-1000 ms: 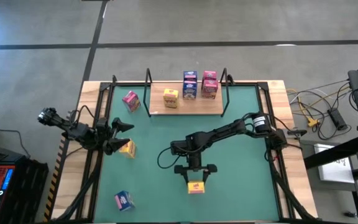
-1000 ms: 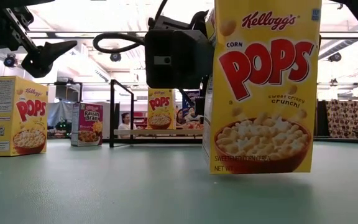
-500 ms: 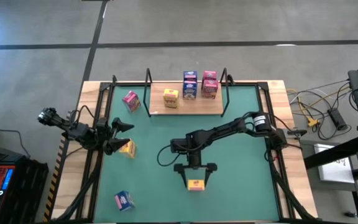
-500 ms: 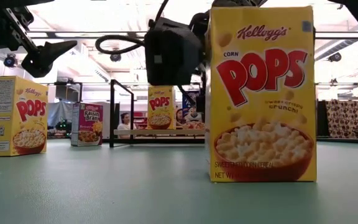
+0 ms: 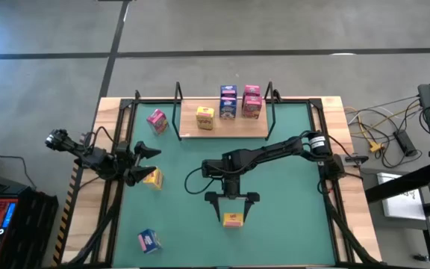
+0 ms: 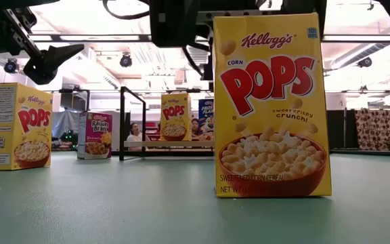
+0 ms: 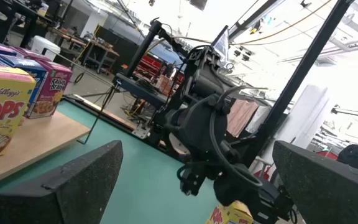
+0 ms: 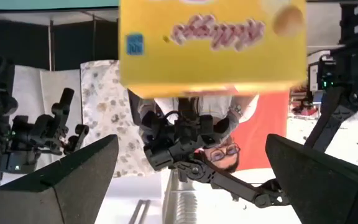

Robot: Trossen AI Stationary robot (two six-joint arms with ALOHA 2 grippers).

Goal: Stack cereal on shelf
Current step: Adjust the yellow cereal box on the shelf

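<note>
Standing free now, yellow box [image 5: 233,219], right tool [image 5: 232,198] spread, drawn back

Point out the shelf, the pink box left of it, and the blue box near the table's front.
shelf [image 5: 234,129], high view, bare wood board.
pink box [image 5: 157,120], high view, its top face.
blue box [image 5: 148,240], high view, its top face.

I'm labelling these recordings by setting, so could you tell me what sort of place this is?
Most likely a robotics lab or workshop: a concrete floor, loose cables beside the table, and equipment stands in a large lit hall behind.
</note>
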